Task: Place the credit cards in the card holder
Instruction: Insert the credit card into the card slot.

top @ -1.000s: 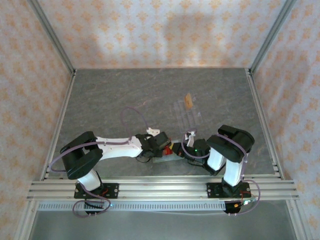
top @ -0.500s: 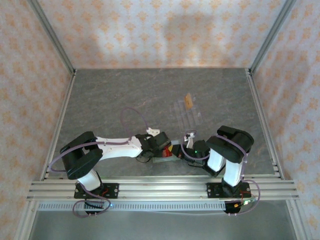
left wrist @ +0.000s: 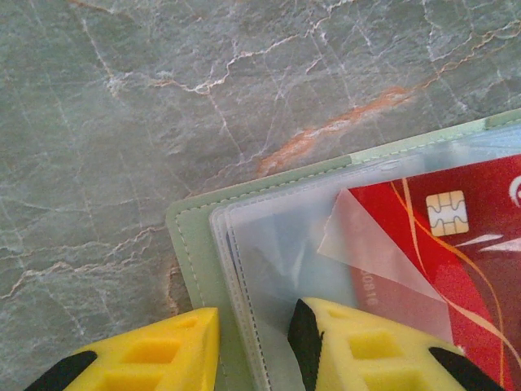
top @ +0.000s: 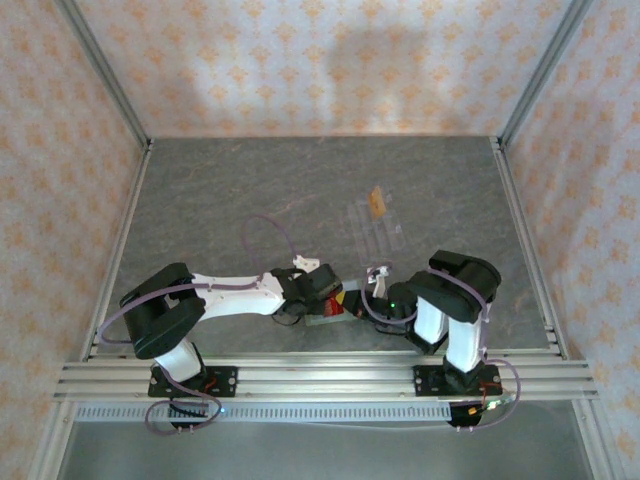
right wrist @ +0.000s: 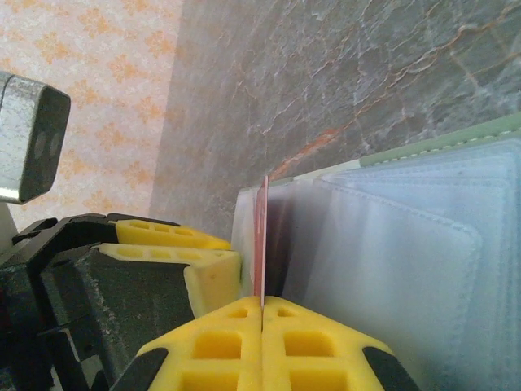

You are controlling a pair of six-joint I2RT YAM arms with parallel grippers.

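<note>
I see right gripper (right wrist: 262,305) jaws pinching red card (left wrist: 456,244); left gripper (left wrist: 252,342) jaws part open over card holder (left wrist: 191,236) edge on worktop (left wrist: 163,98).

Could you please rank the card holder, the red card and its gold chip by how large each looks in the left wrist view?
1. Card holder, largest, though cut off by the frame.
2. Red card, partly inside a clear pocket and also cut off.
3. Gold chip, clearly smallest.

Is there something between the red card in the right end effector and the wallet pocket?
Nothing visible blocks it. The red card, pinched on edge, already meets the clear sleeves of the card holder.
</note>
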